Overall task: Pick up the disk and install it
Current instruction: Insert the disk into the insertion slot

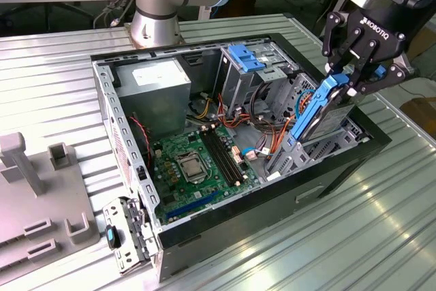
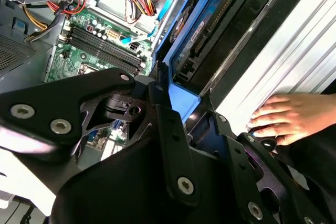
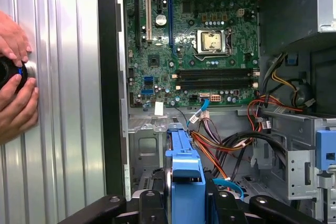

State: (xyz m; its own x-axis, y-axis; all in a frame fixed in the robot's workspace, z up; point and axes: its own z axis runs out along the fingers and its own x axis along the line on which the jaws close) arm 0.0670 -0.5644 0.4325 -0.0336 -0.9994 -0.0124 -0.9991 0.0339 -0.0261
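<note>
The gripper (image 1: 349, 78) is closed on the upper end of the disk (image 1: 315, 115), pinching its blue carrier. The disk hangs steeply tilted at the exterior view's right, with its lower end inside the open computer case (image 1: 327, 183), close to the case's right wall and just beside a tangle of orange and red cables (image 1: 267, 138). Whether it touches the bay there I cannot tell. The drive is likely stiff, dense for its size and sensitive to knocks. The plastic rails look smooth and may flex a little, so the carrier's end and edges seem the safest places to hold it, not the drive's faces. The case lies on its side on a ribbed metal table (image 1: 381, 243), with the motherboard (image 1: 197, 161) exposed on the near-left side. The grey drive cage with its fixed blue bracket (image 1: 245, 56) stands towards the far side. Room around the disk is tight, with metal walls and wiring close by. A person's hand (image 2: 291, 116) rests on the table beside the case, and a grey fixture (image 1: 34, 195) sits at the exterior view's left.
</note>
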